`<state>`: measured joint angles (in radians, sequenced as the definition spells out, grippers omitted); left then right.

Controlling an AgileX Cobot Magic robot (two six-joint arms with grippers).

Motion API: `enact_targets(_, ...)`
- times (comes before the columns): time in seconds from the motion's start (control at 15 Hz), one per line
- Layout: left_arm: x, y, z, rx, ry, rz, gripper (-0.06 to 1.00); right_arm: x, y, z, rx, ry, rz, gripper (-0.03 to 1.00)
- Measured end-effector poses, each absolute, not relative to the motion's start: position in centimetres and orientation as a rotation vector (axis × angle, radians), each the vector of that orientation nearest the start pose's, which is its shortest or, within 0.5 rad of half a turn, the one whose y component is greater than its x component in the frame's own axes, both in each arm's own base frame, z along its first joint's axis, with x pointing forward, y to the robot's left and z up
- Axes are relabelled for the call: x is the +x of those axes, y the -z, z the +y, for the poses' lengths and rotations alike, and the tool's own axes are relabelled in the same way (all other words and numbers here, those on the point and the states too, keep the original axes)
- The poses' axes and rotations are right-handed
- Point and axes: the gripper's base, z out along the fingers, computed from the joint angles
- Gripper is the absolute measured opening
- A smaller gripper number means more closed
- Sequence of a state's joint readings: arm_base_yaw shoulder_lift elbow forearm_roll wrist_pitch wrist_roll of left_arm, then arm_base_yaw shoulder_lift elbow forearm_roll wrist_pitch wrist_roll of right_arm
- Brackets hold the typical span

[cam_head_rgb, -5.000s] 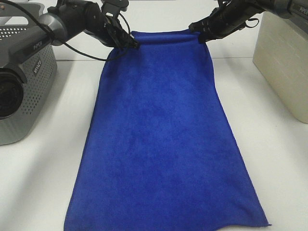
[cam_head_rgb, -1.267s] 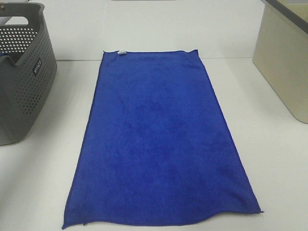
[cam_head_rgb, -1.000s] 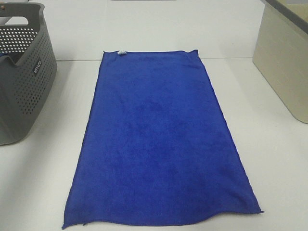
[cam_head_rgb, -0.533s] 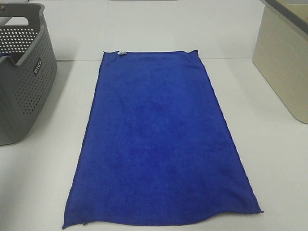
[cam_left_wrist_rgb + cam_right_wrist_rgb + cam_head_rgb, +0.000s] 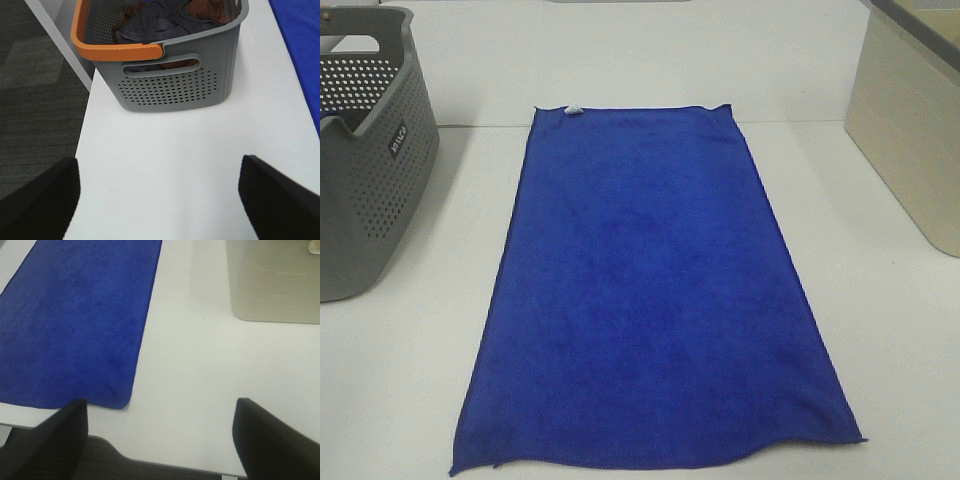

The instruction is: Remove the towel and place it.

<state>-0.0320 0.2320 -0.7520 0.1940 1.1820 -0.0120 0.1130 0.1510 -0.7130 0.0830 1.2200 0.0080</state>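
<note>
The only writing in the scene is a small white brand mark on the side wall of the grey basket (image 5: 380, 170), seen sideways from the high camera and too small to read; the tiny white tag (image 5: 573, 109) at the far left corner of the towel (image 5: 650, 300) carries nothing that can be made out either. The towel is a plain royal-blue microfibre cloth with a soft, slightly mottled nap and stitched edges, spread flat and lengthwise on the white worktop (image 5: 880, 340), its far edge straight and its near edge gently wavy, with a small point sticking out at the near right corner. It lies in the middle of the worktop, between the basket on the left and a beige bin (image 5: 910, 130) on the right, apart from both. The basket is perforated, has an orange handle (image 5: 117, 49) in the left wrist view, and holds crumpled dark grey and brown clothes (image 5: 165, 17). Neither arm shows in the high view. In each wrist view the fingers of the left gripper (image 5: 160, 200) and of the right gripper (image 5: 160, 437) stand wide apart and released, holding nothing, above bare worktop near its edge, and a strip of the towel shows in both views.
</note>
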Motion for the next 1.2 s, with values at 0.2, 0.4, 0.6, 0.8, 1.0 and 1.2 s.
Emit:
enact_targets(0.2, -2.9, -31.3, 1.3, 0.031, -0.159, 2.036, 0.81, -3.0, -30.5, 0.4, -0.135, -0.168, 2.058, 0.78)
enact_targets(0.4, -2.2, -28.8, 0.2, 0.187, -0.084, 2.087, 0.81, -2.4, -28.8, 0.5, -0.237, -0.112, 2.098, 0.78)
enact_targets(0.6, -1.1, -28.1, -0.4, 0.229, -0.029, 2.04, 0.81, -0.9, -26.4, 1.1, -0.29, -0.165, 2.131, 0.76)
enact_targets(0.8, -0.9, -28.1, -0.2, 0.157, -0.018, 2.034, 0.81, -0.6, -26.3, 1.3, -0.289, -0.186, 2.107, 0.76)
enact_targets(1.0, -0.9, -28.1, -0.2, 0.145, -0.018, 2.034, 0.81, -0.6, -26.3, 1.3, -0.289, -0.189, 2.107, 0.76)
enact_targets(1.2, -0.9, -28.1, -0.3, 0.076, -0.052, 2.038, 0.81, -0.5, -26.3, 1.5, -0.227, -0.165, 2.111, 0.76)
